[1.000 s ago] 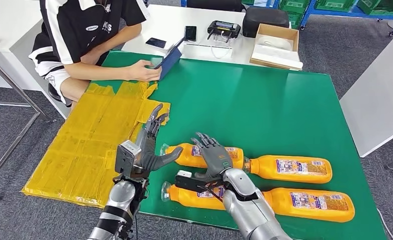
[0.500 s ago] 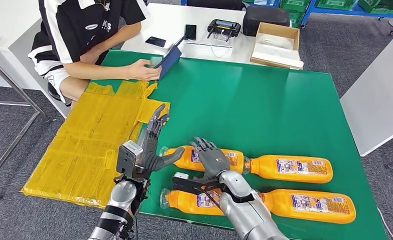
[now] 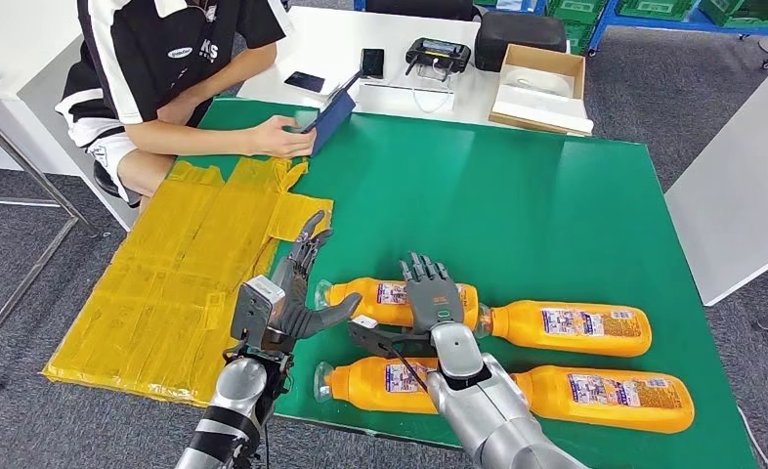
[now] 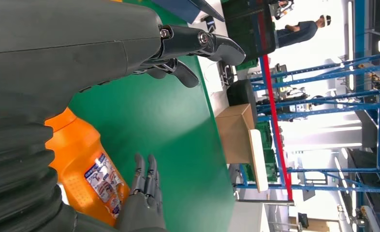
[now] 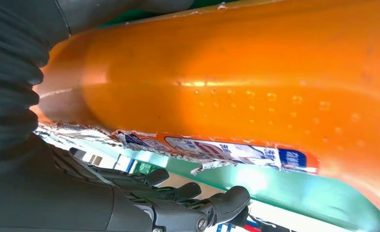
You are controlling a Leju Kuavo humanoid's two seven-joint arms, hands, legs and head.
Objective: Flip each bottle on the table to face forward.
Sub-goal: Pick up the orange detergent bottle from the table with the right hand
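Bottle (image 3: pixel 392 301) under right hand (image 3: pixel 432 303), fingers (image 3: pixel 421 269) spread, seemingly resting on it.

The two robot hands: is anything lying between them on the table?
In the head view, the cap end of the far-left orange bottle lies between the left hand and the right hand, on the green table.

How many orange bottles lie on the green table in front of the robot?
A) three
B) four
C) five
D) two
B: the head view shows two rows of two on the green table: far-left bottle, far-right bottle, near-left bottle and near-right bottle, all lying on their sides.
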